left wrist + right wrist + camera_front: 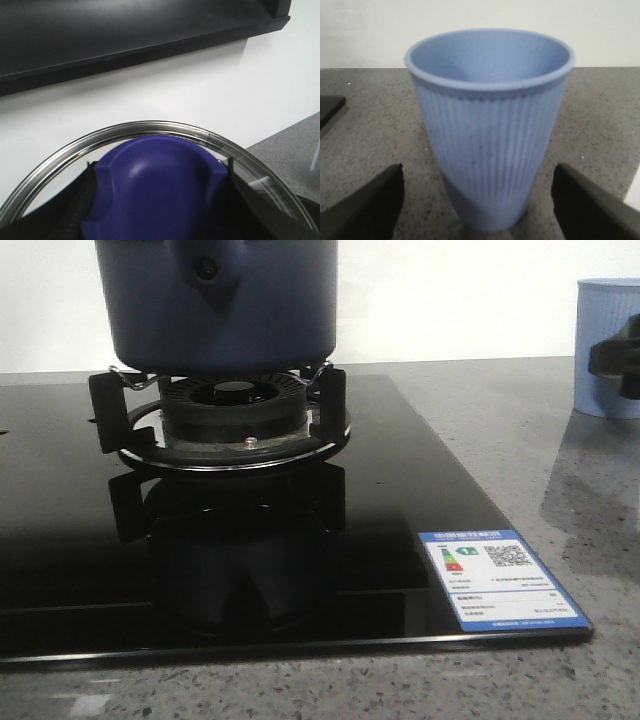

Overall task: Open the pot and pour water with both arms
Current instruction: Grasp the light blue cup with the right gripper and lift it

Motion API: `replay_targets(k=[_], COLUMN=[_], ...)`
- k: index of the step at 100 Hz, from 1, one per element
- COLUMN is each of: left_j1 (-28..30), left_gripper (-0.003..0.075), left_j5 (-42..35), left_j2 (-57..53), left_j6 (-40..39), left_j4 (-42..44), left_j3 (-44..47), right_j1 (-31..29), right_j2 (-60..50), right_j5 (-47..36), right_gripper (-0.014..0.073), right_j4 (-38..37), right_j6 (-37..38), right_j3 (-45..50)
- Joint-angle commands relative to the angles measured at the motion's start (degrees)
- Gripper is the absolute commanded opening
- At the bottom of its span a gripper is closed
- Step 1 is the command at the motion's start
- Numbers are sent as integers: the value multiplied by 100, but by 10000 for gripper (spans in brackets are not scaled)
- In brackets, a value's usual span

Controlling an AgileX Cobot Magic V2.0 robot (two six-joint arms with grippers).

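Your right gripper is spread wide around the light-blue ribbed plastic cup; center it, then close gently.

Pot: matt navy sides. Hob beneath it: glossy black glass, mirroring the burner, whose ring is bright metal. Worktop around the hob: speckled grey stone, faintly polished. Cup: matt, ribbed pale-blue plastic. Lid: clear glass, shiny metal rim, smooth glossy blue knob.
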Motion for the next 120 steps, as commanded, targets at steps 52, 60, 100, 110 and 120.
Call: replay_targets(k=[52, 60, 100, 110, 120], left_j1=[3, 3, 3, 3, 3], left_gripper=[367, 367, 367, 367, 367], left_j5=[-274, -274, -274, -299, -308], left_j2=[-196, -196, -196, -196, -183], left_j6=[-42, -42, -42, -42, -42], left_j4=[-430, -430, -430, -430, -430], left_j3=[-227, -227, -227, -227, -227], right_j1=[-4, -4, 307, 560, 818], right_j2=[872, 810, -682, -1122, -1403], right_j5=[-262, -23, 1460, 2092, 2672], right_gripper=[399, 316, 318, 318, 318], right_j4=[172, 134, -376, -498, -964], right_j6=[12, 12, 12, 12, 12], right_j3=[-1333, -1333, -1527, -1762, -2175])
